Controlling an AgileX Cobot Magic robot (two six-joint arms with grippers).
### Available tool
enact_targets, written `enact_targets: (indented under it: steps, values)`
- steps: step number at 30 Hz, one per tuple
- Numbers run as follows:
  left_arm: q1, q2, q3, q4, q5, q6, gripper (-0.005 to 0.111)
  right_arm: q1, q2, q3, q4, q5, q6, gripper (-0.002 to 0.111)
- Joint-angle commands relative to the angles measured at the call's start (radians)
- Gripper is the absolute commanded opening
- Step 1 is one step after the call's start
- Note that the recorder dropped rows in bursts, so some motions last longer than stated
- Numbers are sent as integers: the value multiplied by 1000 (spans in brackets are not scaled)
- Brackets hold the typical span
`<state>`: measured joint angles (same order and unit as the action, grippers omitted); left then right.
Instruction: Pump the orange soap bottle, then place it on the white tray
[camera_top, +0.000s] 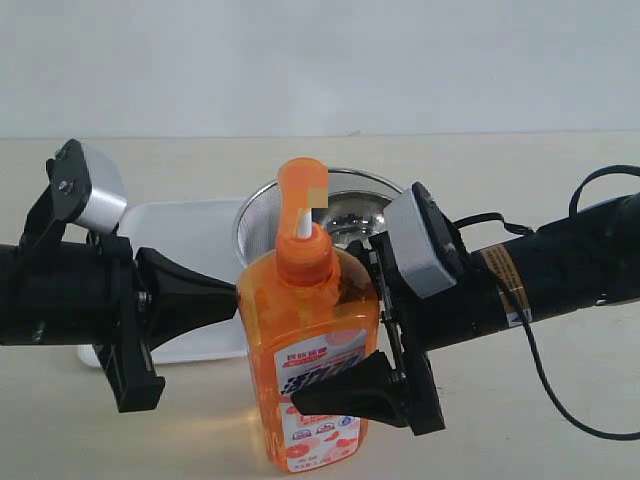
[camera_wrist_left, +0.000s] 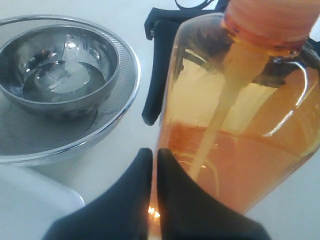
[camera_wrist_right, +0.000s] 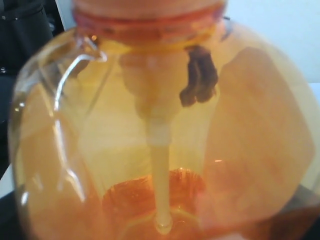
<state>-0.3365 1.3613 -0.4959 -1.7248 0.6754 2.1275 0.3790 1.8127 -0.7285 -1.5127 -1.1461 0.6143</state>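
The orange soap bottle (camera_top: 300, 330) stands upright in the middle, with its pump head (camera_top: 300, 190) raised on the white stem. My right gripper (camera_top: 335, 330) is closed on its body, one black finger (camera_top: 350, 395) across the label and the other behind it. In the right wrist view the bottle (camera_wrist_right: 160, 125) fills the picture and hides the jaws. My left gripper (camera_top: 232, 290) is shut and empty, its tips (camera_wrist_left: 151, 152) against the bottle's shoulder (camera_wrist_left: 250, 125), well below the pump head. The white tray (camera_top: 180, 225) lies behind the left arm, with a corner (camera_wrist_left: 30, 200) showing.
A round steel mesh strainer (camera_top: 345, 195) with a steel bowl (camera_wrist_left: 60, 65) in it sits just behind the bottle, beside the tray. The right arm's black cable (camera_top: 545, 385) hangs over the table at the right.
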Motion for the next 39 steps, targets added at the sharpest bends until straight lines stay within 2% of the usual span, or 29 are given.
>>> enact_targets:
  steps: [1,9,11,14,15,16,17,29,36,39]
  values:
    - [-14,5,-5,-13,28,4,5,3,2,-3,18,7,9,82]
    - [-14,5,-5,-13,26,4,5,3,2,-3,43,7,9,82]
    - [-14,5,-5,-13,26,4,5,3,2,-3,43,7,9,76]
    - [-14,5,-5,-13,26,4,5,3,2,-3,29,7,18,49]
    - [-14,5,-5,-13,26,4,5,3,2,-3,22,7,28,36]
    - [-14,5,-5,-13,26,4,5,3,2,-3,17,7,45,10]
    - [-14,5,-5,-13,26,4,5,3,2,-3,17,7,54,0]
    - [-14,0,-5,-20,18,4,5,3,2,-3,17,7,136,0]
    - [-14,-210,-5,-20,-114,-7,5,3,2,-3,6,14,136,0]
    - [-14,-314,-5,-20,-254,-99,5,3,2,-3,6,14,136,0]
